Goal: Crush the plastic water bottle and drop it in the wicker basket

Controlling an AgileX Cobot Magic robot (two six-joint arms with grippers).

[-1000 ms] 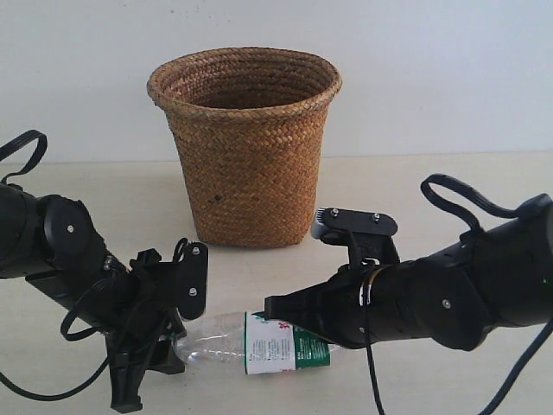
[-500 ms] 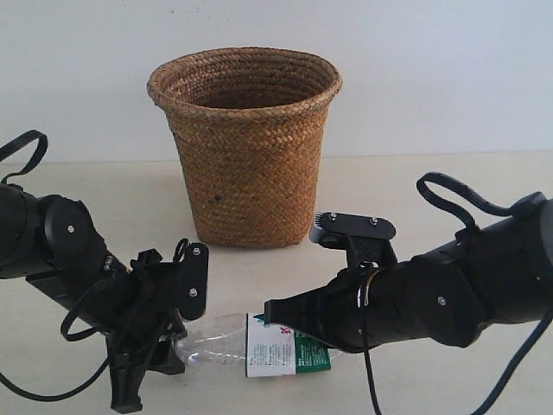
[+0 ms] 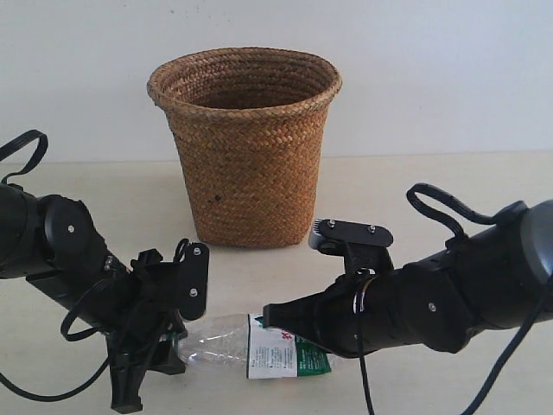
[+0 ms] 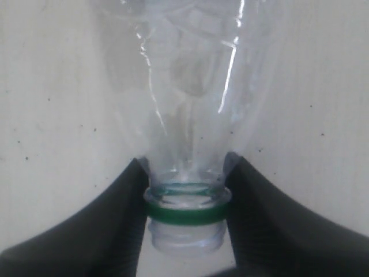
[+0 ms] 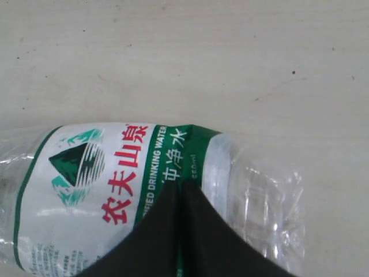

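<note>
The plastic water bottle [image 3: 216, 341] lies on its side on the table in front of the wicker basket [image 3: 246, 147]. In the left wrist view my left gripper [image 4: 187, 166] is shut on the neck of the bottle [image 4: 190, 86], one finger on each side just above the green neck ring [image 4: 185, 213]. In the exterior view the left gripper [image 3: 173, 346] sits at the bottle's left end. My right gripper [image 3: 270, 313] is shut, fingers together, its tip resting on the bottle's label [image 5: 115, 173] near the green band. The right gripper [image 5: 183, 187] holds nothing.
The basket stands upright at the back centre, against a white wall. Both black arms lie low over the pale table [image 3: 432, 199], the left arm [image 3: 52, 251] from the left and the right arm [image 3: 467, 285] from the right, with cables looping off them.
The right arm has sunk lower, its closed tip bearing down on the bottle's label. The left gripper and the bottle's neck have stayed put.
</note>
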